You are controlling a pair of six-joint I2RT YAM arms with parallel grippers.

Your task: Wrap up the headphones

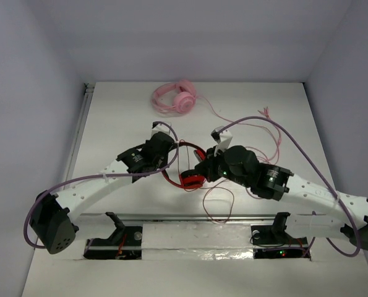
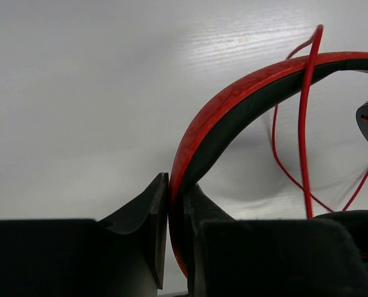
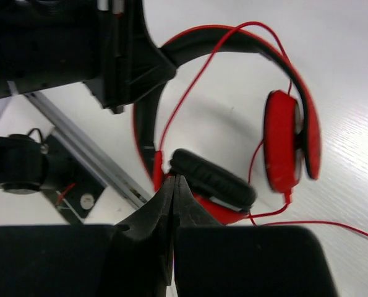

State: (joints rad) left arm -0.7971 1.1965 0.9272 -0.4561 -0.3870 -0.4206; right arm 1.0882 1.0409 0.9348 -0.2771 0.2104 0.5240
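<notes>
The headphones (image 1: 190, 180), with red-and-black headband and red ear cups, hang over the table's middle between my two grippers. My left gripper (image 1: 170, 147) is shut on the headband (image 2: 245, 93); its jaws (image 2: 176, 201) clamp the red-and-black band from both sides. The thin red cable (image 2: 304, 124) crosses over the band. My right gripper (image 1: 200, 168) is shut (image 3: 174, 180) just above a black-cushioned ear cup (image 3: 211, 179). The cable (image 3: 190, 86) runs loosely from the headband down to its tips. The other red ear cup (image 3: 286, 142) hangs on edge to the right.
Pale pink headphones (image 1: 177, 98) lie at the back, their pink cable (image 1: 271, 133) trailing to the right. Loose loops of red cable (image 1: 224, 201) lie near a metal rail (image 1: 190, 217) along the front. The left arm's gripper body (image 3: 119, 62) is close above the headband.
</notes>
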